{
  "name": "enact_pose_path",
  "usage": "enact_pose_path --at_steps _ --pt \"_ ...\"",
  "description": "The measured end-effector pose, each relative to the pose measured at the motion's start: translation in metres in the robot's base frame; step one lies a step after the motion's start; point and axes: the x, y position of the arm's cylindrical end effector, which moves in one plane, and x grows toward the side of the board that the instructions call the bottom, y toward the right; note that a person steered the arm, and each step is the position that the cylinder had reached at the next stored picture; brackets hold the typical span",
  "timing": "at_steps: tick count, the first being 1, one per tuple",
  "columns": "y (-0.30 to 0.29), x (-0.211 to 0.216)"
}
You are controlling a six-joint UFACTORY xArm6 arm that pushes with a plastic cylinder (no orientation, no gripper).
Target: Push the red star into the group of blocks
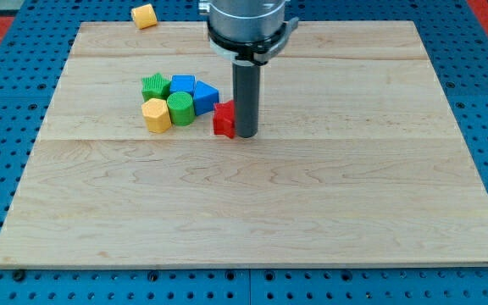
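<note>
The red star point(224, 119) lies on the wooden board point(252, 203), just right of a tight group of blocks. The group holds a green star point(154, 86), a blue block point(182, 85), a second blue block point(205, 98), a green round block point(180, 108) and a yellow hexagonal block point(156, 115). The red star nearly touches the second blue block. My tip point(246, 134) stands at the red star's right side, touching or almost touching it. The rod rises from it to the arm's head point(246, 25) at the view's top.
A lone yellow block point(144, 15) lies on the board's far edge at the view's top left. The blue surface surrounds the board on all sides.
</note>
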Motion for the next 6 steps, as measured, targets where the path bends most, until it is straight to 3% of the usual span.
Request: enact_pose_path --at_steps 2,6 --pt "0.029 -0.001" --pt "-0.06 -0.013"
